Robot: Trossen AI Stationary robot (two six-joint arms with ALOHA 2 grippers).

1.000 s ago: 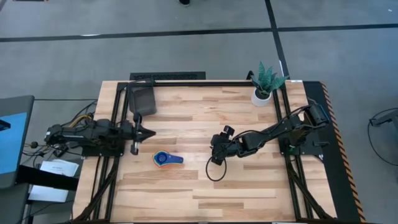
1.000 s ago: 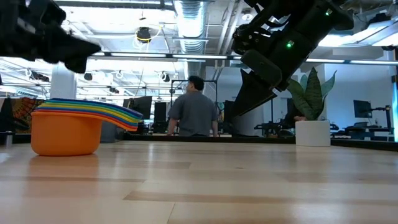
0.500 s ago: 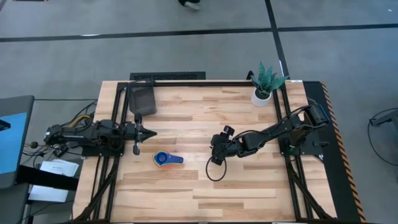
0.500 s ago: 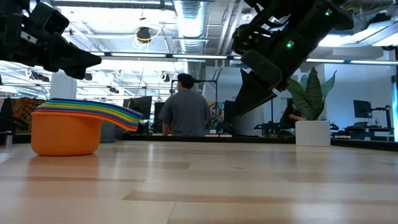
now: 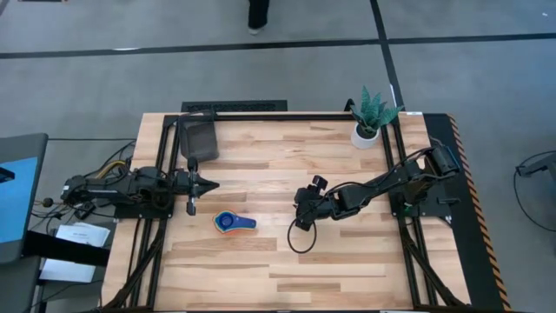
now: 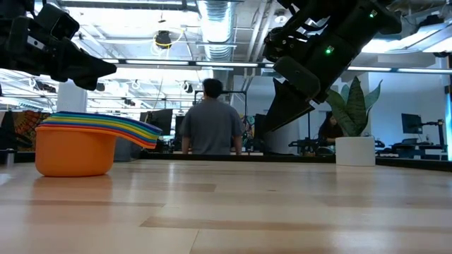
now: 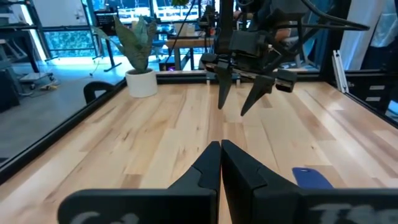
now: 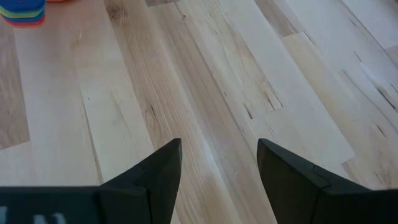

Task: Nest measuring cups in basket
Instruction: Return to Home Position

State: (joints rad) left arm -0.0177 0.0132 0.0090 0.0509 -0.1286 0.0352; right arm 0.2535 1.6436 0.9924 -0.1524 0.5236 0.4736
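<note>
Cups (image 5: 229, 222): all nested in one stack on the bare table (image 5: 287, 269), left of centre in the high view, handles fanned toward the right. Not in the basket. The low view has the stack (image 6: 76, 144) at far left, orange cup at the bottom, rainbow of handles sticking out right.

Basket (image 5: 198, 137): upper left of the table in the high view, well apart from the stack.

Left gripper (image 5: 208, 183): left side of the high view, between basket and stack, off both, tip pointing toward table centre. Jaws clenched, nothing in them; the left wrist view shows its fingers (image 7: 208, 167) pressed together. Low view puts it (image 6: 92, 67) in the upper left, above the stack.

Right gripper (image 5: 300, 219): centre of the high view, right of the stack, clear of it. Jaws released and empty; the right wrist view shows fingers (image 8: 158, 171) spread over bare wood, stack (image 8: 23, 11) in the upper left corner. From the left wrist it (image 7: 242, 93) hangs above the table, tips down.

Plant (image 5: 372, 117): upper right corner of the table. A person (image 6: 210, 127) stands in the room behind, mid-frame in the low view.
</note>
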